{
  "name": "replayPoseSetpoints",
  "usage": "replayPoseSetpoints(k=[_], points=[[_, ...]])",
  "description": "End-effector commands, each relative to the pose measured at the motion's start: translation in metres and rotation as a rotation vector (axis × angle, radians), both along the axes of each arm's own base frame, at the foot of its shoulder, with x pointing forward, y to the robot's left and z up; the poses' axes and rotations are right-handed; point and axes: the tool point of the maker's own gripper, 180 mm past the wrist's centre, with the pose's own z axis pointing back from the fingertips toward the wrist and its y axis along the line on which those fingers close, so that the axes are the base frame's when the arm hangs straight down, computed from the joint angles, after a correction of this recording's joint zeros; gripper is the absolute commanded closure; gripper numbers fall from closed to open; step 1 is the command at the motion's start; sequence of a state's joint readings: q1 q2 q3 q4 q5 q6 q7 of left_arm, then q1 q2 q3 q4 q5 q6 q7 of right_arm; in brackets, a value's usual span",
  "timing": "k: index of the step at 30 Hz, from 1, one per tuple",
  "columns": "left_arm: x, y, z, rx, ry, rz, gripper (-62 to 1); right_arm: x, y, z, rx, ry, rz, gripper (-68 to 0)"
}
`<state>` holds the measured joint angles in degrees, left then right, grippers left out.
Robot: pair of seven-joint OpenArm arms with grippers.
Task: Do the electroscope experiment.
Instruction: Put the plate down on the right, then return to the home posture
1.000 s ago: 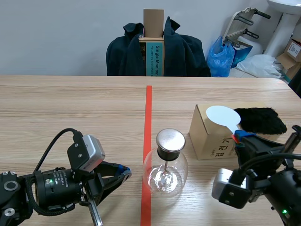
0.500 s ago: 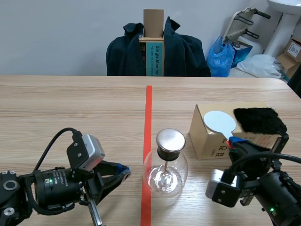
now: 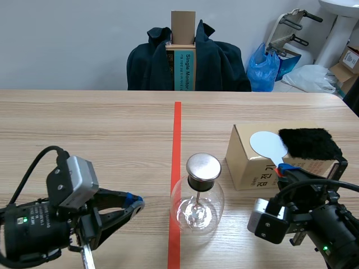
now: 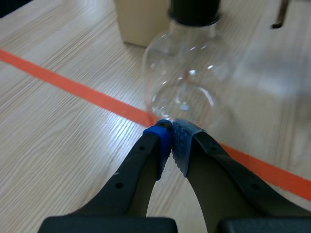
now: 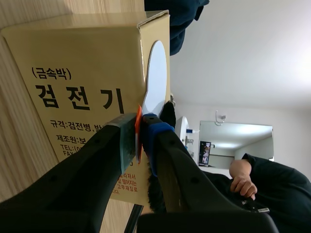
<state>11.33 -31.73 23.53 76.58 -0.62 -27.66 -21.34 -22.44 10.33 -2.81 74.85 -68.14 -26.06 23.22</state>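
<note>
The clear glass electroscope flask (image 3: 197,204), capped by a round metal disc on a black stopper, stands on the orange-red tape line near the robot-side edge of the tabletop (image 3: 84,129). The left gripper (image 4: 171,141) sits just beside it, fingertips pressed together on nothing. The right gripper (image 5: 138,133) pinches the orange handle of a flat white round paddle (image 5: 156,73) in front of a tan cardboard box (image 5: 82,63), which carries a black fur cloth (image 3: 308,143) near the tabletop's right edge.

Pale wall (image 3: 67,45), wooden table (image 3: 84,129), coat-draped chair (image 3: 219,67)
</note>
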Motion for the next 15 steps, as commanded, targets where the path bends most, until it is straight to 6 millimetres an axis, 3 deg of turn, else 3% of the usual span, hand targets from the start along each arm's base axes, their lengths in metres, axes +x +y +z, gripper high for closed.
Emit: replayPoseSetpoints(k=[1,3,9,10,12,15], points=[[-0.005,0.001,0.017,-0.031,-0.029,-0.004,-2.3,0.006,-0.004,0.008,-0.011,-0.028,-0.001,-9.6],[-0.013,0.002,0.031,-0.043,-0.046,-0.009,-2.3,0.006,-0.003,0.009,-0.01,-0.028,0.0,-21.3],[-0.032,0.004,0.064,-0.061,-0.089,-0.015,-3.2,0.006,-0.004,0.009,0.001,-0.028,-0.007,-64.7],[-0.034,0.005,0.068,-0.063,-0.093,-0.011,-4.2,0.006,-0.005,0.01,0.01,-0.029,-0.013,-67.9],[-0.038,0.006,0.075,-0.066,-0.102,-0.004,-12.3,0.007,-0.008,0.012,0.043,-0.033,-0.034,-67.9],[-0.04,0.009,0.084,-0.064,-0.119,0.007,-35.3,0.007,-0.013,0.013,0.117,-0.021,-0.079,-67.9]])
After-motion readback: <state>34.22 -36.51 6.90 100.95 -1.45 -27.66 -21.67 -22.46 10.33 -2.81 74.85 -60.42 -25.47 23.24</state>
